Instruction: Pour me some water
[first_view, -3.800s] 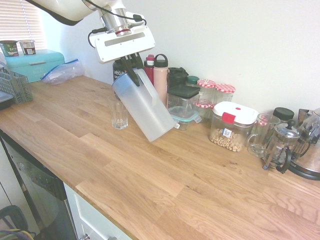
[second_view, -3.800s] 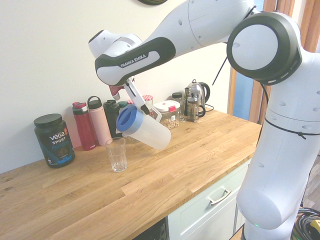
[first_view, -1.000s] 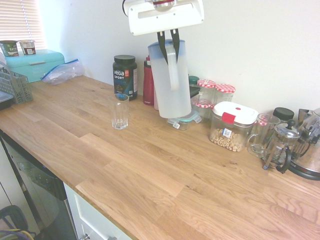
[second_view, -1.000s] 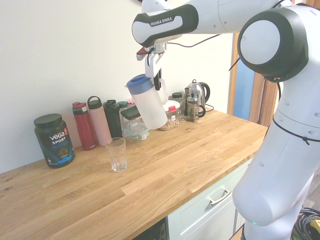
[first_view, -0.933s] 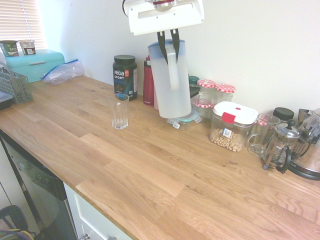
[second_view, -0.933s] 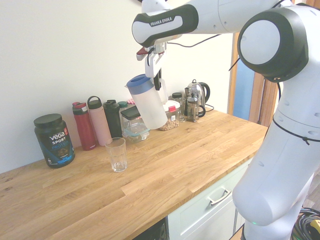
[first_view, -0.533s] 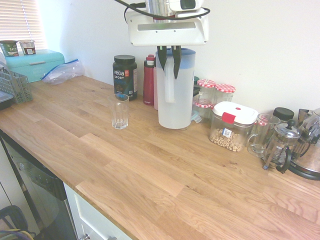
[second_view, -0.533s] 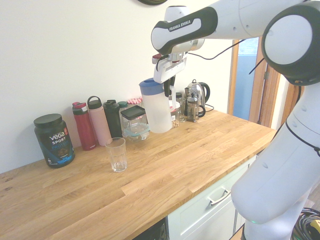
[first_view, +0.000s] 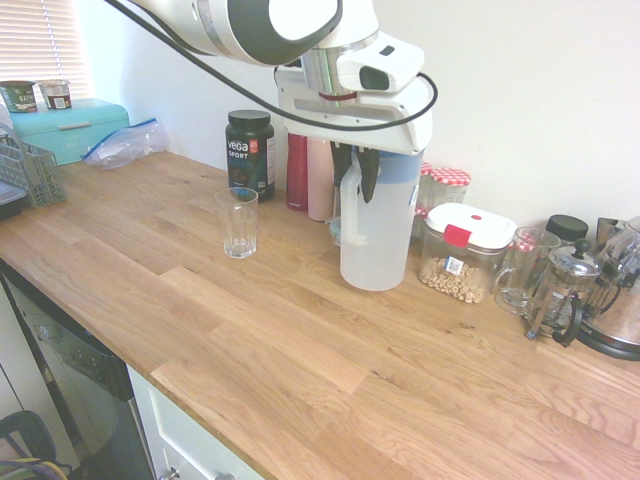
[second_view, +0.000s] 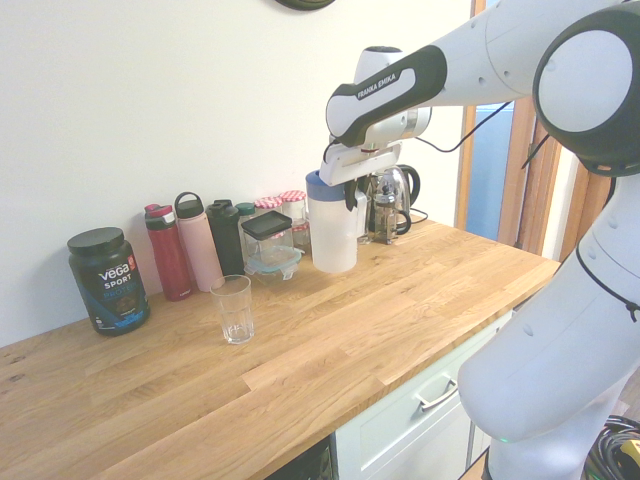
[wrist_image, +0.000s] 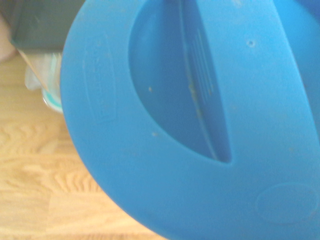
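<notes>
I had the gripper (first_view: 357, 168) clamped on the jug's (first_view: 376, 240) handle, jug upright just above the worktop (first_view: 300, 350), glass (first_view: 239, 222) at its 9 o'clock.

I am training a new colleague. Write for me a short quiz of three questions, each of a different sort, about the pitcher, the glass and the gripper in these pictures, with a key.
1. True or false: the pitcher stands upright on the countertop.
2. What does the gripper hold? A) the glass B) the pitcher's handle C) a bottle
3. Fill in: the lid of the pitcher is ____ in colour.

Key:
1. False; its base is still held just above the wood.
2. B; the glass stands apart, untouched, nearer the black tub.
3. Blue.
</notes>
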